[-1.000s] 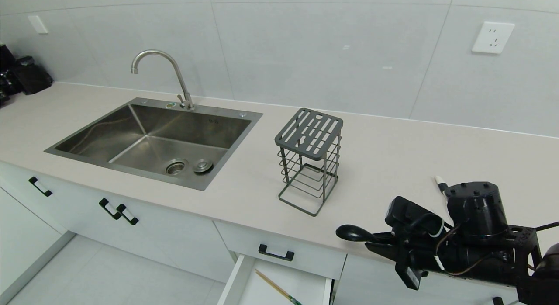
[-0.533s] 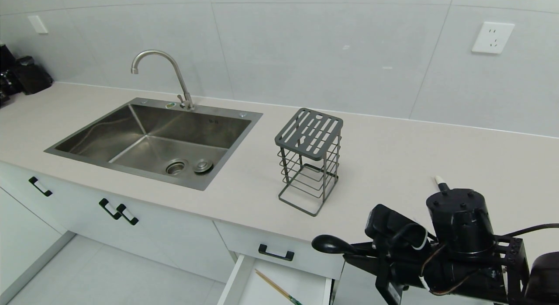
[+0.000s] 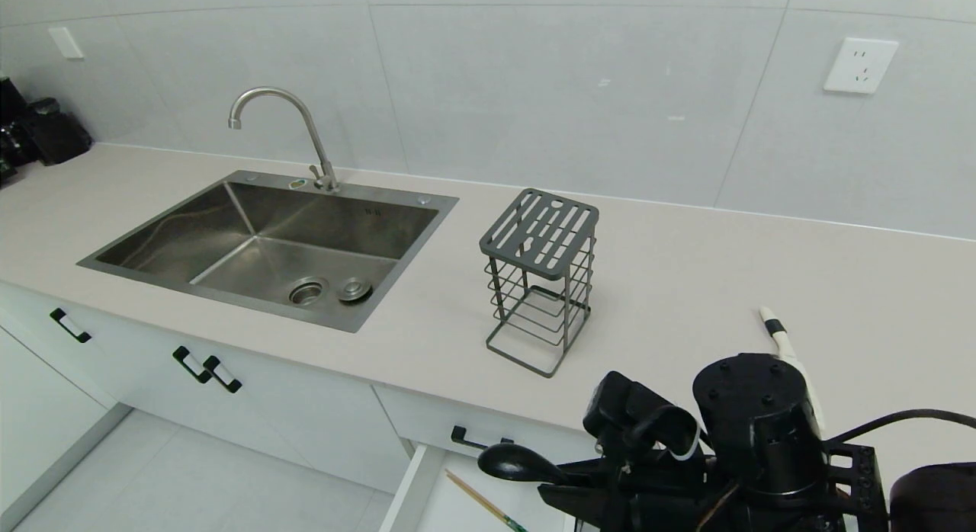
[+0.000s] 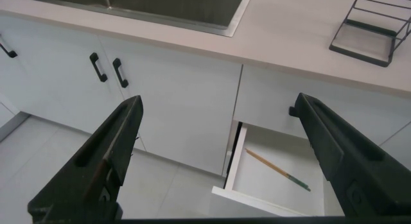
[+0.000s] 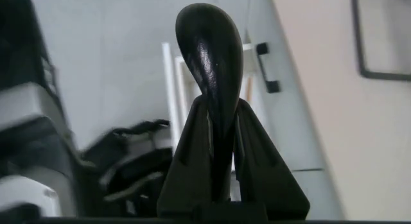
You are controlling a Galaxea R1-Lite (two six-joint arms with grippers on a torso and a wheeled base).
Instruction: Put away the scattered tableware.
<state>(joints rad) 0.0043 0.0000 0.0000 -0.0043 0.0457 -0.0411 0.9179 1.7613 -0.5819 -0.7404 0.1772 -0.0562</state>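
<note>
Head view records the right gripper (image 3: 591,490), fingers clamped on the black spoon (image 3: 509,463), shifted from the lower right of the frame leftward and downward over the last second. The spoon's bowl now hangs past the worktop (image 3: 686,288) edge, above the open drawer (image 3: 412,490) at lower centre, where a chopstick (image 3: 484,504) lies. Judgement: deposit is near. Left gripper (image 4: 216,105) fingers stand wide and empty. A white-handled utensil (image 3: 785,341) lies on the worktop at right, uncollected.

1 blk spoon (image 3: 507,463), 1 chopstick (image 3: 486,502), 1 wht utensil (image 3: 788,350), 1 rack (image 3: 540,238)
</note>
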